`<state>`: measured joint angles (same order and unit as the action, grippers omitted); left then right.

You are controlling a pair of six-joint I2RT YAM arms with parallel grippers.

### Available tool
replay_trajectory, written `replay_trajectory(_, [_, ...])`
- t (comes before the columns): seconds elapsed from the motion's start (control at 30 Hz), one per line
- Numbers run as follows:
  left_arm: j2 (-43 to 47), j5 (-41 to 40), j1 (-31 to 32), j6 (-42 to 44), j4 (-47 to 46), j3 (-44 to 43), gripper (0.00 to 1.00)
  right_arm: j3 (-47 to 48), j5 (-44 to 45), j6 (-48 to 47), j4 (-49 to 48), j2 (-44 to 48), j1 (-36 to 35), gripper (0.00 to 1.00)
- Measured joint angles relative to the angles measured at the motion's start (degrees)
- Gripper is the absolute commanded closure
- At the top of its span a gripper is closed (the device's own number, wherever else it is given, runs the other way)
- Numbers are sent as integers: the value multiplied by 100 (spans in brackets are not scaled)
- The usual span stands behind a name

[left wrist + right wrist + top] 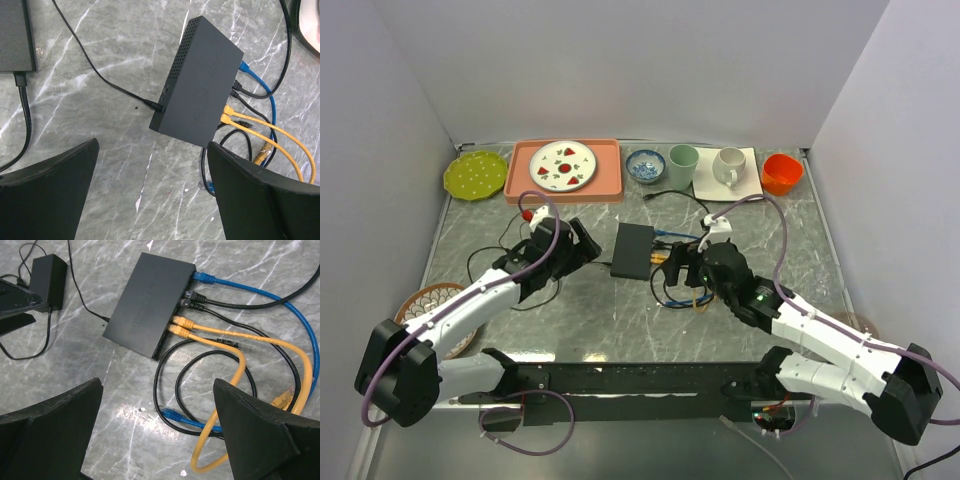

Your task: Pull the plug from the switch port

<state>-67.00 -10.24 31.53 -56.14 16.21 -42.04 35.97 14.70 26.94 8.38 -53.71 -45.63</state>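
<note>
The switch [633, 250] is a flat black box lying mid-table. In the right wrist view the switch [149, 302] has a blue plug [204, 277], two black plugs [188, 299] and two yellow plugs [179, 325] in its sockets along the right edge. In the left wrist view the switch [201, 86] also has a thin black power lead [151, 104] in its left side. My left gripper [152, 192] is open and empty, above bare table just short of the switch. My right gripper [157, 432] is open and empty, above coiled cables near the switch's socket edge.
A small black adapter block [48, 274] lies left of the switch. Loose black, blue and yellow cables [235, 385] coil on the table to the right. Along the back stand a pink tray [525, 185] with a plate, cups [683, 160] and bowls [781, 173]. A woven basket [412, 300] is at left.
</note>
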Motion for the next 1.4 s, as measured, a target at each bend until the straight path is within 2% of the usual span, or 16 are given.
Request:
replay_trajectory(0.33, [199, 205, 0, -68, -424, 518, 1, 385, 24, -92, 243, -640, 0, 1])
replay_trajectory(0.43, [400, 249, 7, -120, -586, 726, 11, 787, 83, -107, 332, -911, 11, 5])
replay_trajectory(0.47, [431, 271, 22, -164, -656, 767, 25, 955, 85, -109, 352, -1043, 28, 7])
replay_trajectory(0.53, [396, 293, 116, -243, -793, 791, 43, 1364, 61, -101, 452, -1335, 105, 13])
replay_trajectory(0.57, [337, 299, 190, -271, -874, 791, 69, 1628, 37, -83, 490, -1572, 173, 17])
replay_trajectory(0.67, [20, 319, 470, -380, -1060, 791, 99, 2396, -170, 28, 501, -2312, 474, 39])
replay_trajectory(0.7, [-129, 334, 586, -415, -1102, 791, 99, 2568, -238, 63, 505, -2509, 562, 46])
replay_trajectory(0.73, [-269, 337, 699, -463, -1132, 791, 99, 2763, -337, 120, 501, -2756, 664, 58])
replay_trajectory(0.8, [-498, 332, 894, -509, -1141, 791, 99, 3091, -507, 184, 544, -3254, 833, 73])
replay_trajectory(0.83, [-590, 328, 968, -525, -1165, 791, 99, 3272, -588, 227, 619, -3519, 911, 93])
replay_trajectory(0.87, [-673, 319, 1032, -538, -1182, 791, 99, 3467, -671, 258, 697, -3818, 986, 100])
replay_trajectory(1.03, [-994, 267, 1117, -614, -1257, 789, 99, 4061, -732, 264, 973, -4789, 1193, 100])
replay_trajectory(1.4, [-1843, 302, 1115, -758, -1637, 671, 99, 4660, -852, 393, 1099, -5613, 1786, 100])
